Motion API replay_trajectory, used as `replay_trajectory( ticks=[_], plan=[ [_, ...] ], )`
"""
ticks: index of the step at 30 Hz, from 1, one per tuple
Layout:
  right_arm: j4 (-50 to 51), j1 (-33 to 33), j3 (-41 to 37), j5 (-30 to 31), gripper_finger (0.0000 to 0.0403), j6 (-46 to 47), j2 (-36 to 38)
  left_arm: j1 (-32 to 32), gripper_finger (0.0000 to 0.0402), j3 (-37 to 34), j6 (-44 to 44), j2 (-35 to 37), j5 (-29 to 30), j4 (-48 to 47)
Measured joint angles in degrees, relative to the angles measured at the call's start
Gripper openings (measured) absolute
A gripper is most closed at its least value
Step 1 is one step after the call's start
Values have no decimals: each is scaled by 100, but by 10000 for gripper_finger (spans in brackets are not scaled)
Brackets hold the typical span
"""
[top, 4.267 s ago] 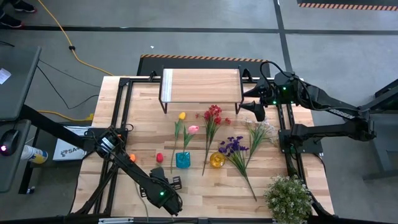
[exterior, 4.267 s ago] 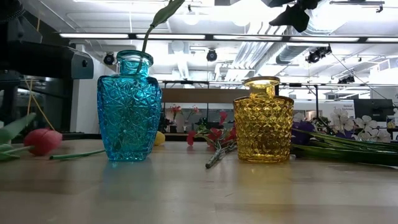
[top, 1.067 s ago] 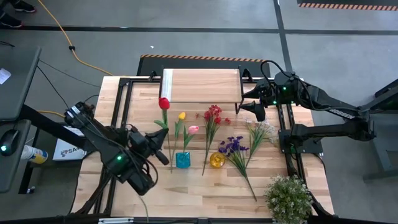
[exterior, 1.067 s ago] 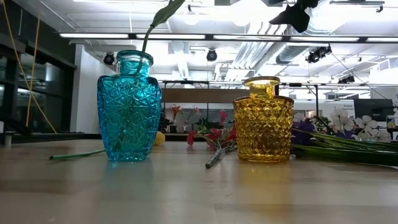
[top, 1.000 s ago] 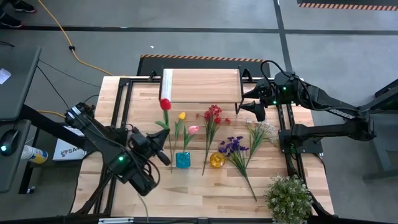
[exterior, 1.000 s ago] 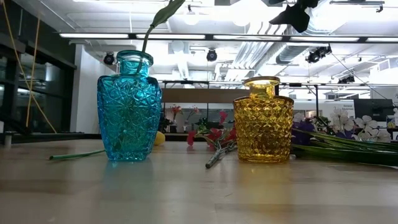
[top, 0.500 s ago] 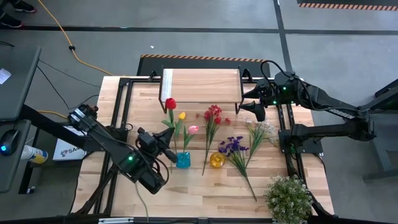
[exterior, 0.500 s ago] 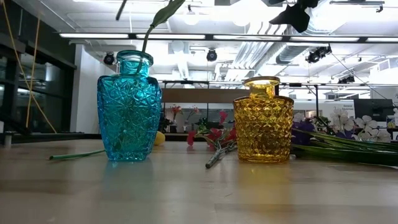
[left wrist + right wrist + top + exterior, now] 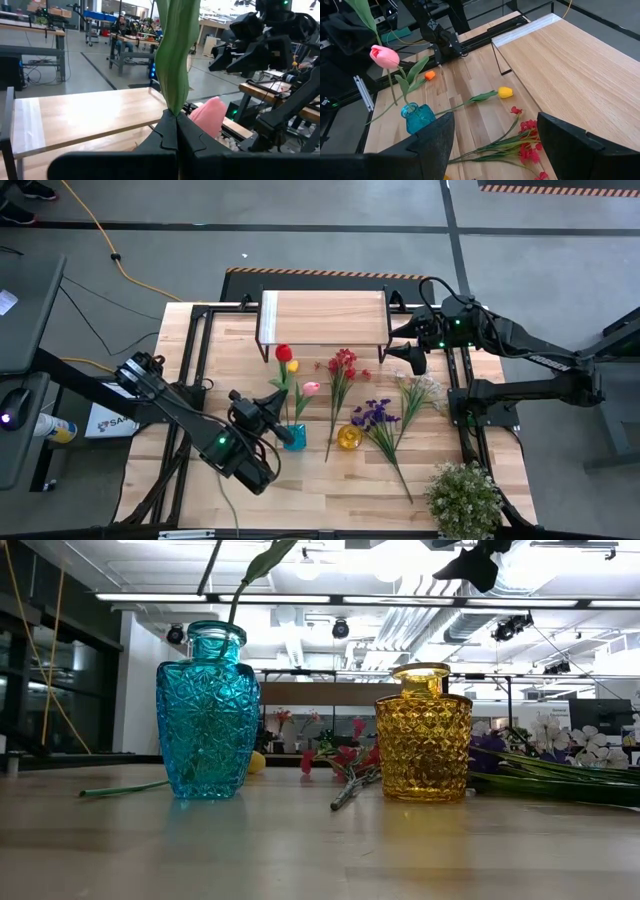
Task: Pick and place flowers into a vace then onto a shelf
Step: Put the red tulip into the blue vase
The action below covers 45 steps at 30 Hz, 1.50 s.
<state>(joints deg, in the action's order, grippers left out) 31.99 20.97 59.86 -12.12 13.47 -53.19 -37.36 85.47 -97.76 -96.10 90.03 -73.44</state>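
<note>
One red tulip [image 9: 283,353] clamped by its stem in the left end effector [image 9: 277,430], stem near upright, just beside the blue vase [image 9: 294,437] mouth. Right end effector [image 9: 392,352] wide open, empty, beside the shelf [image 9: 322,317].

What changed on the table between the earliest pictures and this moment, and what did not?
The left pincer picked the red tulip up off the table and carried it toward the blue vase, shut on its stem; the bloom now stands high above the table. The pink tulip in the vase, the yellow vase, the other flowers and the open right pincer stayed put.
</note>
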Motion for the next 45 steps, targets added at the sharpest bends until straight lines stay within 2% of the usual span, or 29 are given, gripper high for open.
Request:
replay_trajectory(
  ticks=[11, 24, 33, 41, 45],
  plan=[
    [-2, 1, 0, 0, 273, -43, 0, 172, 21, 0, -18, -360, -4, 144],
    [-2, 0, 0, -2, 273, -185, 1, 172, 21, -430, 205, -358, -8, 965],
    [-4, 0, 0, -2, 273, -199, 2, 172, 21, -498, 328, -358, -12, 1043],
    [-7, 0, 0, -2, 273, -201, 0, 172, 21, -498, 452, -358, -440, 1043],
    [-7, 0, 0, -2, 273, -200, 1, 172, 34, -498, 455, -358, -576, 1043]
  ],
)
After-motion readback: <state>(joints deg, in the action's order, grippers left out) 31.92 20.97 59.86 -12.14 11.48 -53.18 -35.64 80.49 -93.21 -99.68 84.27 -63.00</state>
